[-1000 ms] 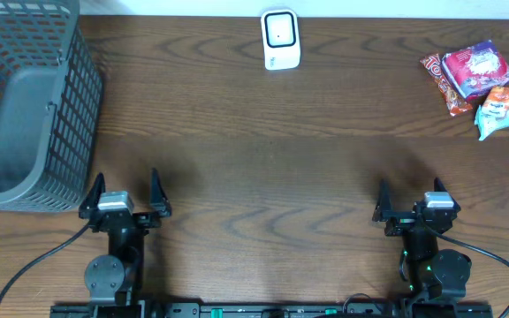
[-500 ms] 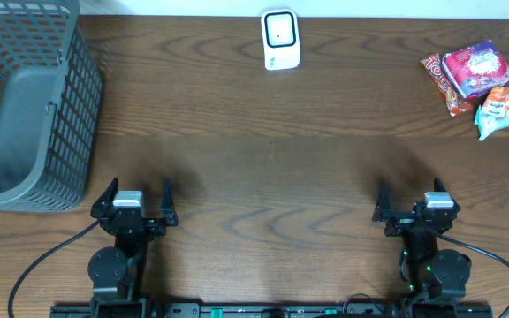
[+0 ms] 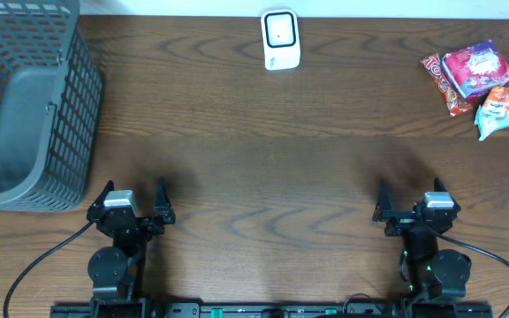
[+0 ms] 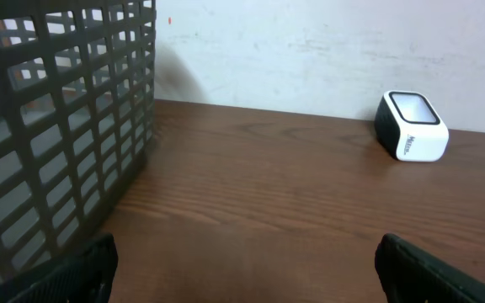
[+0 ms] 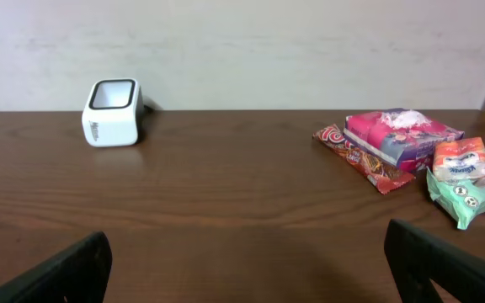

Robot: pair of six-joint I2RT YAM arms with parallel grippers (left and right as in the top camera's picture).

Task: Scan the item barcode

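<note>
While my right gripper (image 3: 410,190) gapes wide and empty, I see the snacks (image 3: 475,78) well beyond it, slightly rightward.

Bare tabletop (image 3: 263,168) centre, basket (image 3: 25,106) blocking left, scanner (image 3: 280,40) at back, snacks (image 3: 475,75) far right
</note>
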